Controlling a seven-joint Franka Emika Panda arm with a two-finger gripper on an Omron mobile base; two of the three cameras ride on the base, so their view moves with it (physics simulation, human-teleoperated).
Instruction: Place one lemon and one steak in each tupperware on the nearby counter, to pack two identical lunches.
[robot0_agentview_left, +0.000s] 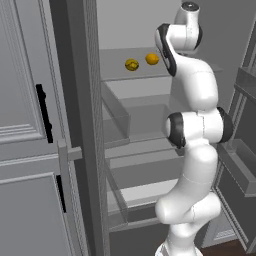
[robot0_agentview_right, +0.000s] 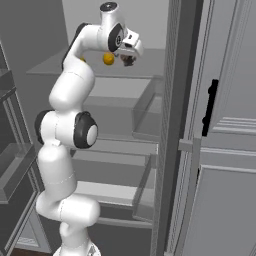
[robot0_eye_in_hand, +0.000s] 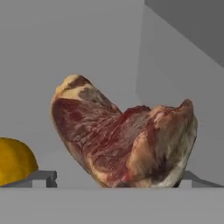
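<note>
From the left base view, the arm reaches up into an open fridge, toward its top shelf (robot0_agentview_left: 120, 75). Two lemons sit there side by side: a dull yellow lemon (robot0_agentview_left: 131, 64) and a brighter orange lemon (robot0_agentview_left: 152, 59), the latter just beside the arm's upper link.

From the right base view, the pincer (robot0_agentview_right: 129, 59) hangs at shelf height, pointing inward. The orange lemon lies just left of it, and a dark scrap at the fingertips looks to be a steak (robot0_agentview_right: 129, 60).

In the hand view, the brownish-red steak with pale fat edges fills the centre, close ahead between the two fingertips (robot0_eye_in_hand: 43, 178), which stand wide apart on either side of it. The jaws are spread, likely lined up to close on the meat; contact cannot be told.
</note>
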